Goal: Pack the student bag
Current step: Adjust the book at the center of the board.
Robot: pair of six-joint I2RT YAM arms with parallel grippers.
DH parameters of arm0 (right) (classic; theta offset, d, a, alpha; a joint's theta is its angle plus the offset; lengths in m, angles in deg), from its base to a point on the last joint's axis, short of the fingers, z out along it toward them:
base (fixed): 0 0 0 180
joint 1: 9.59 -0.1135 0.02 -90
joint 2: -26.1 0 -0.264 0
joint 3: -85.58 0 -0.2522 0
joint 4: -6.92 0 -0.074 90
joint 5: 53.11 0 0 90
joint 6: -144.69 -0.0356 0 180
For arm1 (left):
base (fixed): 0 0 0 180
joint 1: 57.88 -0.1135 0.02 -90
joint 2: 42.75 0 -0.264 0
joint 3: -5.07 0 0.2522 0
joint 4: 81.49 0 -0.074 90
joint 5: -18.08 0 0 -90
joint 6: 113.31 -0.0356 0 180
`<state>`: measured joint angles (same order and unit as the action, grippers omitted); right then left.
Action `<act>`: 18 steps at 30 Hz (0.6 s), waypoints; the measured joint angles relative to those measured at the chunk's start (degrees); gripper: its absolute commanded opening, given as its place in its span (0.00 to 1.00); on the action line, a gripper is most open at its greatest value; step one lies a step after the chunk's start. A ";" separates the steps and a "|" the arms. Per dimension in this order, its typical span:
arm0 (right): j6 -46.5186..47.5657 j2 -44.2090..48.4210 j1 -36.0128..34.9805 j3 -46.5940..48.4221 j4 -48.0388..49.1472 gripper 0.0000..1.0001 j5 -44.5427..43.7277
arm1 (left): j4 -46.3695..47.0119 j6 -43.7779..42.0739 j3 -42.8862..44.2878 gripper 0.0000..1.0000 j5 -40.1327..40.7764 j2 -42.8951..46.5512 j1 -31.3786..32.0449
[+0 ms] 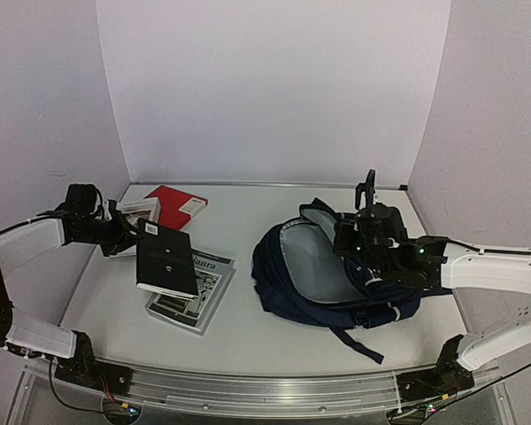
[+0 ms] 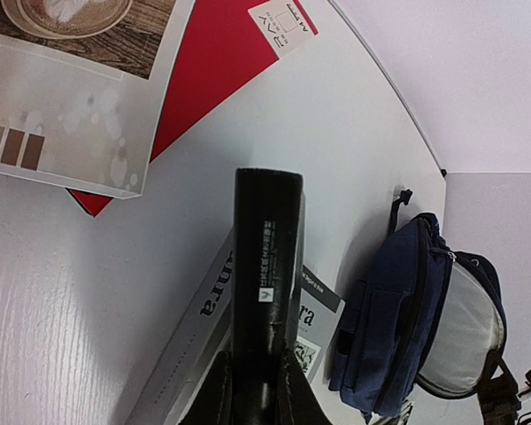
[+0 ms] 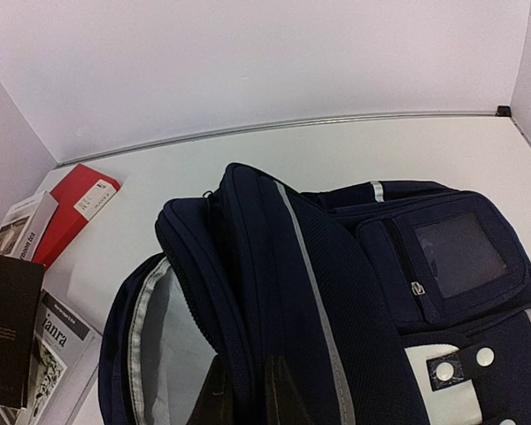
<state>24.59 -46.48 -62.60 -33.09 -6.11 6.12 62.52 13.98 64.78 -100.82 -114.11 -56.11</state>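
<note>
The student bag (image 1: 336,297) lies on its side at the table's right, a navy backpack with its mouth gaping toward the left and pale grey lining (image 1: 314,258) showing. My right gripper (image 1: 343,237) is shut on the upper rim of that opening (image 3: 239,354), holding it lifted, with its fingertips (image 3: 283,394) either side of the zipper edge. My left gripper (image 1: 138,237) is shut on a black book (image 1: 166,263), held off the table and seen edge-on in the left wrist view (image 2: 267,257). That book hangs left of the bag, above a grey book (image 1: 199,297).
A red book (image 1: 179,204) and a book with a coffee picture (image 2: 71,106) lie at the back left. The grey book (image 2: 181,354) lies flat under the held one. A dark strap (image 1: 358,345) trails from the bag toward the front edge. Walls close in on three sides.
</note>
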 measured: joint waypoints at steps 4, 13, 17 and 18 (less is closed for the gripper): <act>-0.06 0.00 0.00 0.00 -0.05 0.00 -0.02 | 7.29 1.10 -4.98 0.09 -2.62 -0.09 -0.76; -0.20 0.00 0.00 0.21 -0.65 0.00 -0.02 | 22.59 4.50 -12.53 0.20 -9.06 -3.81 -0.98; -0.22 0.00 0.00 0.70 -1.20 0.00 0.00 | 26.83 5.04 -14.57 0.28 -9.98 -7.64 -0.97; -0.22 0.00 0.00 0.75 -1.29 0.00 0.00 | 27.23 5.17 -14.93 0.30 -10.07 -8.67 -0.97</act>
<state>24.37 -46.48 -62.60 -32.34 -7.40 6.13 89.75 19.15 49.85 -110.89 -122.78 -57.08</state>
